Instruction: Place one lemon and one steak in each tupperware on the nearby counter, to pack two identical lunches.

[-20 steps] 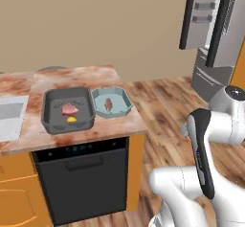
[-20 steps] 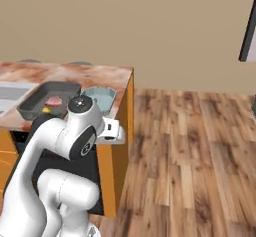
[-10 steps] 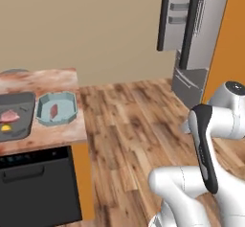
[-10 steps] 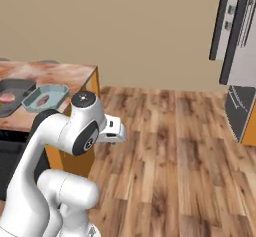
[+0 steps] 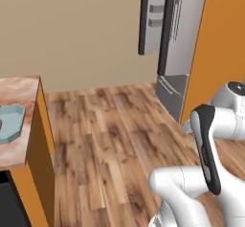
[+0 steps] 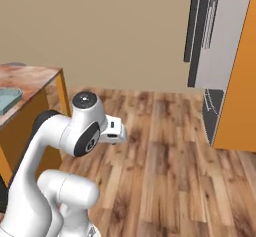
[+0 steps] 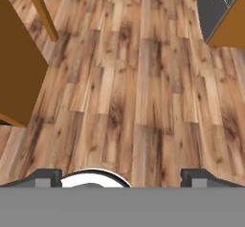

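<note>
The counter point(image 5: 21, 89) of reddish marbled stone sits at the far left, and its corner also appears in the right base view point(image 6: 35, 75). A pale teal tupperware point(image 5: 10, 123) lies on it, cut off by the frame edge, and again as a sliver point(image 6: 8, 100). The lemon is out of view, but an edge of a steak shows in the tupperware. My gripper point(image 7: 122, 178) is open, its fingertips point(image 7: 48, 175) wide apart with nothing between them, pointing down at bare plank floor well away from the counter.
Wooden plank floor point(image 5: 115, 140) spreads across the middle. A grey fridge point(image 5: 179, 44) stands at the back right beside an orange cabinet panel point(image 5: 217, 44). The counter's orange side point(image 7: 16, 73) is at the left of the hand view.
The base has swung to the right, so the whole scene slid left: the counter and containers moved to the frame edge and the fridge came closer. The gripper stays open.
</note>
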Available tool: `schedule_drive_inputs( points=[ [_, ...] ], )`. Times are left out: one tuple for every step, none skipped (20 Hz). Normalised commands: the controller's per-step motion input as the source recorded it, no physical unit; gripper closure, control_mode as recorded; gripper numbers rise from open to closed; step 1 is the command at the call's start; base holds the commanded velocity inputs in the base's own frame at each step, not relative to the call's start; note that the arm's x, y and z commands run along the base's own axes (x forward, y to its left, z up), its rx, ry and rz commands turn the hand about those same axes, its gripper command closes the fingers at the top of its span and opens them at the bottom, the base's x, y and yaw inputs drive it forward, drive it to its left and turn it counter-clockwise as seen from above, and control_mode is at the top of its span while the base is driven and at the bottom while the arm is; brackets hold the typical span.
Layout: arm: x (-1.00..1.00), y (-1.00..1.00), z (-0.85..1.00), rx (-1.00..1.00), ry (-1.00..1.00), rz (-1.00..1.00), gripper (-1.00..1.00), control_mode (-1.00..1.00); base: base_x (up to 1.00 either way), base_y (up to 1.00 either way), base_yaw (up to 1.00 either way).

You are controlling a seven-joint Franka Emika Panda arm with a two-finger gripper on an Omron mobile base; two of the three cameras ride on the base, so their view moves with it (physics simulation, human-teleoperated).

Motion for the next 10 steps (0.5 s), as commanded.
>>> schedule_drive_inputs(
  points=[
    [0.00, 0.00, 0.00, 0.00, 0.00, 0.00, -1.00, 1.00, 1.00, -0.12, 0.00],
    [0.00, 0.00, 0.00, 0.00, 0.00, 0.00, -1.00, 1.00, 1.00, 0.00, -0.02],
    [0.00, 0.00, 0.00, 0.00, 0.00, 0.00, -1.00, 1.00, 1.00, 0.00, -0.05],
    [0.00, 0.00, 0.00, 0.00, 0.00, 0.00, -1.00, 1.00, 1.00, 0.01, -0.09],
    [0.00, 0.00, 0.00, 0.00, 0.00, 0.00, -1.00, 1.00, 1.00, 0.14, -0.11],
    [0.00, 0.00, 0.00, 0.00, 0.00, 0.00, -1.00, 1.00, 1.00, 0.14, -0.13],
    [0.00, 0.00, 0.00, 0.00, 0.00, 0.00, -1.00, 1.00, 1.00, 0.04, -0.13],
    [0.00, 0.00, 0.00, 0.00, 0.00, 0.00, -1.00, 1.00, 1.00, 0.04, -0.14],
    [0.00, 0.00, 0.00, 0.00, 0.00, 0.00, -1.00, 1.00, 1.00, 0.06, -0.15],
    [0.00, 0.00, 0.00, 0.00, 0.00, 0.00, -1.00, 1.00, 1.00, 0.04, -0.15]
  ],
)
